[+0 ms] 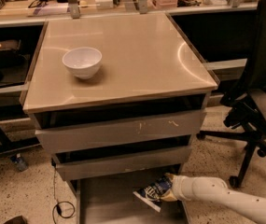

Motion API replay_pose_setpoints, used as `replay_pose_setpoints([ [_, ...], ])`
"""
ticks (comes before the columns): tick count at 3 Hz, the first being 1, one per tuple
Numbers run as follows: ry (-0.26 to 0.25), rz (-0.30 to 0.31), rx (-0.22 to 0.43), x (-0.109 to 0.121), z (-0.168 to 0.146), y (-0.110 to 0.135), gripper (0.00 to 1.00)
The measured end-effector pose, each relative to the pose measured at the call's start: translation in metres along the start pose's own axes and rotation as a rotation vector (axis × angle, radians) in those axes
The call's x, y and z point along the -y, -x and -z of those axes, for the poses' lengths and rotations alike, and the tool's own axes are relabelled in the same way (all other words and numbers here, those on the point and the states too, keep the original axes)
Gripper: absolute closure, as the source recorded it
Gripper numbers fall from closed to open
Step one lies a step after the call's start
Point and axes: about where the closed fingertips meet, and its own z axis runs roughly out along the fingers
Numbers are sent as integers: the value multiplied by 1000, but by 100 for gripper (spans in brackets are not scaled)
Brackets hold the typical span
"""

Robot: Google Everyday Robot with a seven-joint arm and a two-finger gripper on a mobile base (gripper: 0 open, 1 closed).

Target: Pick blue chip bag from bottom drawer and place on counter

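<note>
Camera view. The room has a speckled terrazzo floor (11, 195), pale with dark flecks. A thin black cable (60, 208) lies looped on it, just left of the cabinet. A dark swivel chair (258, 106) with a star base stands to the right. It is near the cabinet but not touching it.

The tabletop (137, 55) is square, smooth and glossy, beige-grey, with a thin rim and soft light reflections. On its left half sits a round white bowl (82, 62), upright, with a glazed look. Behind the cabinet runs a back tabletop (11, 12) of pale wood, cluttered with small items too blurred to name.

Under the tabletop, two shallow drawer fronts are flat grey-beige metal. The upper front (123, 130) carries light scratches. The second front (123, 161) is plainer.

The drawer (109, 202) at the bottom stands pulled out, showing a flat dull floor and low side walls.

The bag (152, 192) is held up above this drawer at its right side, just below the second front. It is dark-blue crinkled foil with white lettering and a pale edge, and it is tilted. Whether its low left end touches the drawer floor cannot be told.

A white, smooth, tubular arm (216, 196) reaches in from the lower right. Its claw (168, 193), tan-tipped, is at the bag's right end and closed narrow on it, holding the bag.
</note>
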Motion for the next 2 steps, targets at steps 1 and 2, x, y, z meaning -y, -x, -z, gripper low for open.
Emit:
replay_pose_setpoints([
  [1,-1,-44,22,-26,-3,8,100],
  [2,-1,-44,22,-26,-3,8,100],
])
